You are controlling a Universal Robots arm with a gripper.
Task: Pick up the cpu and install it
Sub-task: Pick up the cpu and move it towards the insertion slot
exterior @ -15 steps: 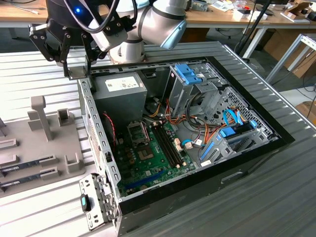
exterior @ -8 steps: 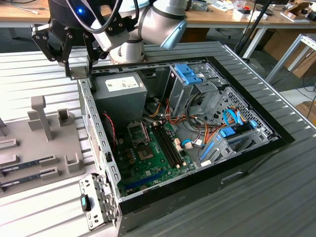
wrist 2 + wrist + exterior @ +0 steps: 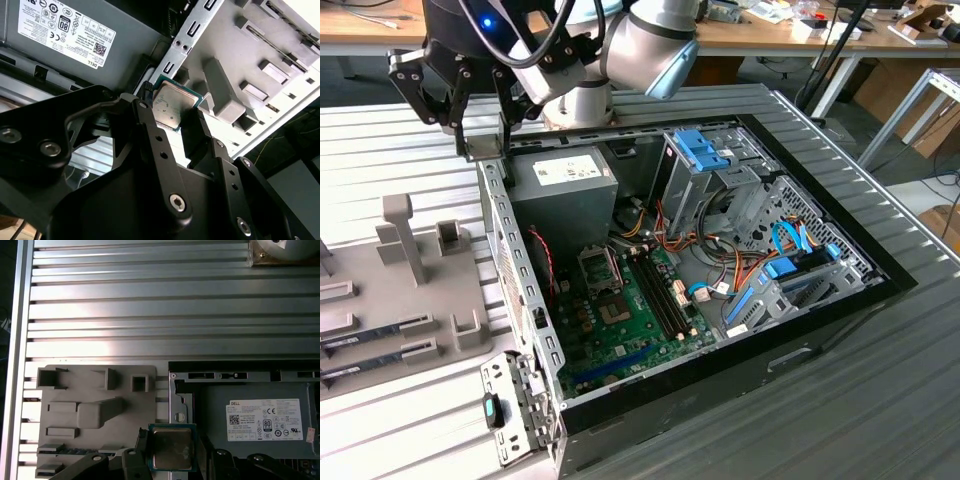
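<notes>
Surface: ribbed metal table [image 3: 880, 400]; wooden desks [image 3: 770, 40] behind. On it: open computer case [image 3: 720, 365]; grey tray [image 3: 95, 390] beside it, on the exterior view's left.

Gripper [image 3: 170, 112]: clamped on opposite edges of the cpu [image 3: 172, 446], held over the case's corner by the power supply [image 3: 260, 420].

Cpu: square, no long axis; metal top faces both wrist views; edges roughly parallel to the case wall.

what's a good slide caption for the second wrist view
Gripper holding the cpu, with the power supply and grey parts tray behind it
</notes>
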